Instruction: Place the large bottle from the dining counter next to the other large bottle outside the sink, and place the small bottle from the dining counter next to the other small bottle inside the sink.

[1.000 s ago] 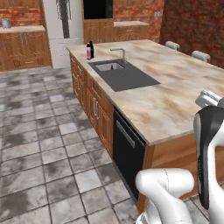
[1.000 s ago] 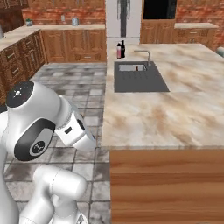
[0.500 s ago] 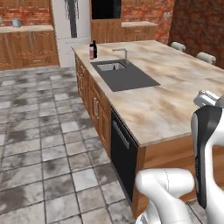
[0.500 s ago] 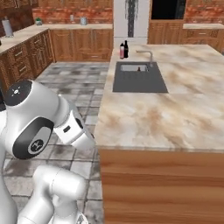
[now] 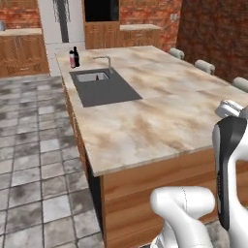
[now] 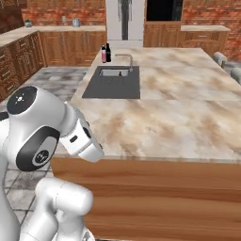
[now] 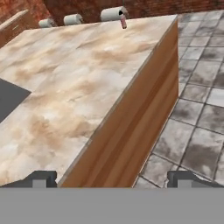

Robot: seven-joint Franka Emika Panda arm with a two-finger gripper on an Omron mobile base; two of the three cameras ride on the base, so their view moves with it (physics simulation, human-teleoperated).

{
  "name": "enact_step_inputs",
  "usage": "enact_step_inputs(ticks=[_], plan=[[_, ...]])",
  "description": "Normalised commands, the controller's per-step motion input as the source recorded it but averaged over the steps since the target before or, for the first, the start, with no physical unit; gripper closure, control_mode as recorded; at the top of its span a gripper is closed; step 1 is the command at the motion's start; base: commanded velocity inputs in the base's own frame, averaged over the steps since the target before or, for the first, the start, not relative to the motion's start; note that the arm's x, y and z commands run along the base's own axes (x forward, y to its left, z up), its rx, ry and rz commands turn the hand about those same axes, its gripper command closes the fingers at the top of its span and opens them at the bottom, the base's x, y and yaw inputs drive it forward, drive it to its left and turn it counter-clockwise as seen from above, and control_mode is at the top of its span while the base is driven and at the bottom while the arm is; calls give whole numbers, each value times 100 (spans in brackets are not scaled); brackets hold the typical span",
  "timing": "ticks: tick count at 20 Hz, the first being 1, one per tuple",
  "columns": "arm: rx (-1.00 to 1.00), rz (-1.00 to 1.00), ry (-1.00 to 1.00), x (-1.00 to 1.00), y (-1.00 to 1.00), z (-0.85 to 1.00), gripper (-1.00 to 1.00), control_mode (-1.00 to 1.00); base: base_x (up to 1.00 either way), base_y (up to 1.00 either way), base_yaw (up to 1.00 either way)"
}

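Beige-brown marbled stone formed the dining counter (image 5: 160, 106), with the grey sink (image 5: 104, 87) recessed toward its far end. Behind the sink's far corner, the large bottle (image 5: 72, 59) stood just beside the other large bottle (image 5: 76, 56) (all black). The basin's contents could not be made out. The gripper (image 7: 113, 178) hung wide open, empty, over the counter's near edge.

You are looking at grey floor tiles (image 5: 34, 193), wooden cabinets (image 6: 61, 47), a pale fridge (image 6: 124, 21) and brick walls (image 5: 213, 34).
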Motion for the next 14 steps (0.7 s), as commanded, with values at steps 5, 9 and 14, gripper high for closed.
enact_step_inputs(ticks=[5, 9, 14], plan=[[0, 0, 0, 0, 0, 0, -100, 100, 0, -100, 1], [0, 0, 0, 0, 0, 0, -100, 100, 0, -100, 1], [0, 0, 0, 0, 0, 0, -100, 100, 0, -100, 0]])
